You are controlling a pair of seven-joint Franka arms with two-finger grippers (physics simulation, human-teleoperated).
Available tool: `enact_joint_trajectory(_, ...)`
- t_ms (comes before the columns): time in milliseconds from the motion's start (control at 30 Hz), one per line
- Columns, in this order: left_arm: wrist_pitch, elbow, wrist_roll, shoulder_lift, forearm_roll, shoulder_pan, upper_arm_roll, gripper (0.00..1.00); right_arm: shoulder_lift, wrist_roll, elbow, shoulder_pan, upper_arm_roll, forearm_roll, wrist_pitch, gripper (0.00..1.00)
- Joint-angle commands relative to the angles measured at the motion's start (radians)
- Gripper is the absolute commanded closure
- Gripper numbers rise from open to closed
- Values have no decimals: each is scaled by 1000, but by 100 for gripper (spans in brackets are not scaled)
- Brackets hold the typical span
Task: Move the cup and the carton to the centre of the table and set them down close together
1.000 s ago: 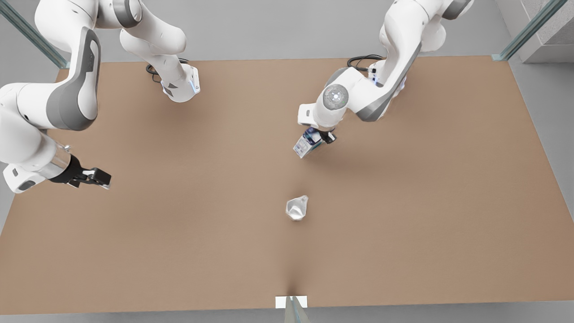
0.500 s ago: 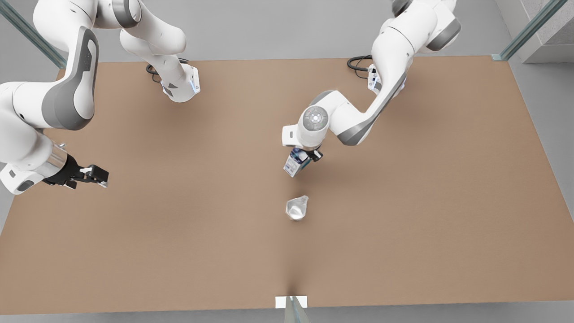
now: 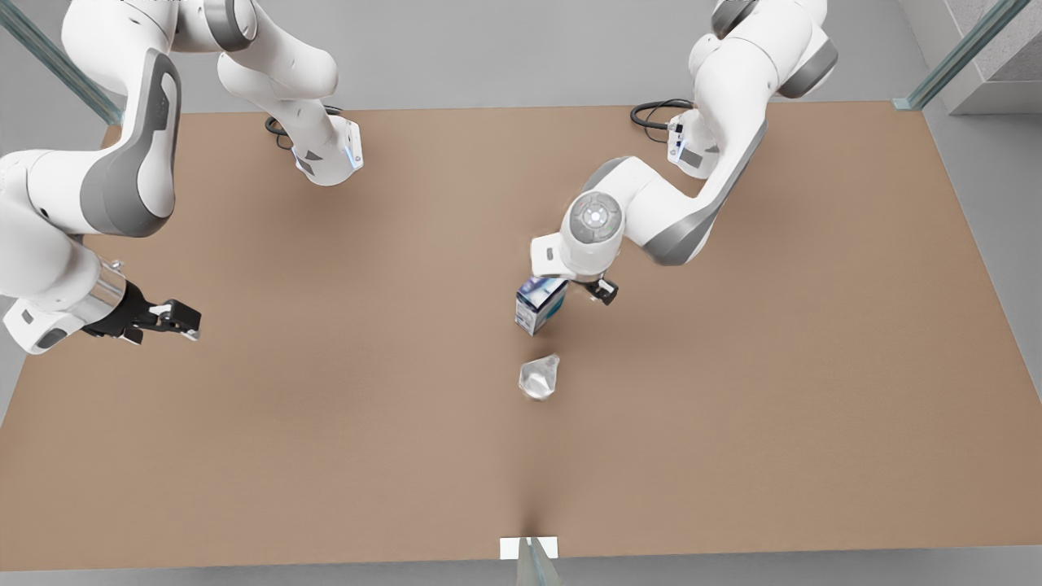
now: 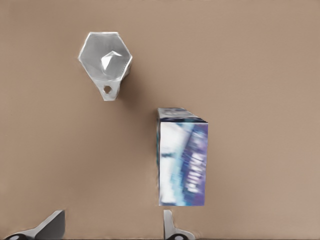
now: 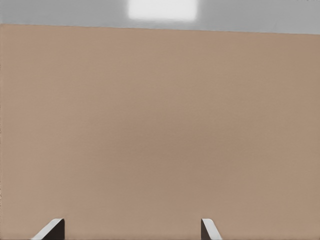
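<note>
The carton (image 3: 539, 305), white and light blue with a dark blue top, stands upright on the brown table (image 3: 342, 423) near its middle. The pale faceted cup (image 3: 539, 377) sits just in front of it, a short gap apart. My left gripper (image 3: 598, 290) hovers beside the carton on the front view's right, open, with nothing between its fingers. The left wrist view shows the carton (image 4: 183, 161) and cup (image 4: 106, 61) beyond the spread fingertips (image 4: 172, 227). My right gripper (image 3: 175, 319) waits open over the table's edge at the front view's left, its fingertips (image 5: 52, 229) over bare table.
Both arm bases (image 3: 326, 159) with black cables (image 3: 655, 110) stand along the far table edge. A small white tab (image 3: 529, 547) marks the middle of the near edge. Glass rails (image 3: 961, 53) run at the far corners.
The left gripper brought the tilted carton down toward the cup, stood it upright on the table, let go and drew back slightly. The right arm barely shifted.
</note>
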Motion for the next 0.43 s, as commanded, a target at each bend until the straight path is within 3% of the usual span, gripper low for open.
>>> enact_joint_trajectory(0, -4, 18, 22, -1, -17, 2, 40, 0, 1, -1, 7, -7, 1, 3, -1, 0)
enact_joint_trajectory(100, -31, 82, -16, -41, -68, 5, 329, 0, -6, -1, 15, -14, -7, -8, -4, 0)
enact_joint_trajectory(133, -34, 82, -123, -67, -74, 8, 360, 0, -8, -3, 30, -18, -10, -9, -14, 0)
enact_joint_trajectory(267, -34, -41, -246, -298, -69, 171, 269, 0, -22, -1, 33, -25, -10, -6, -18, 0)
enact_joint_trajectory(400, -24, -64, -245, -330, -69, 174, 269, 0, -20, -3, 33, -36, -8, -11, -44, 0)
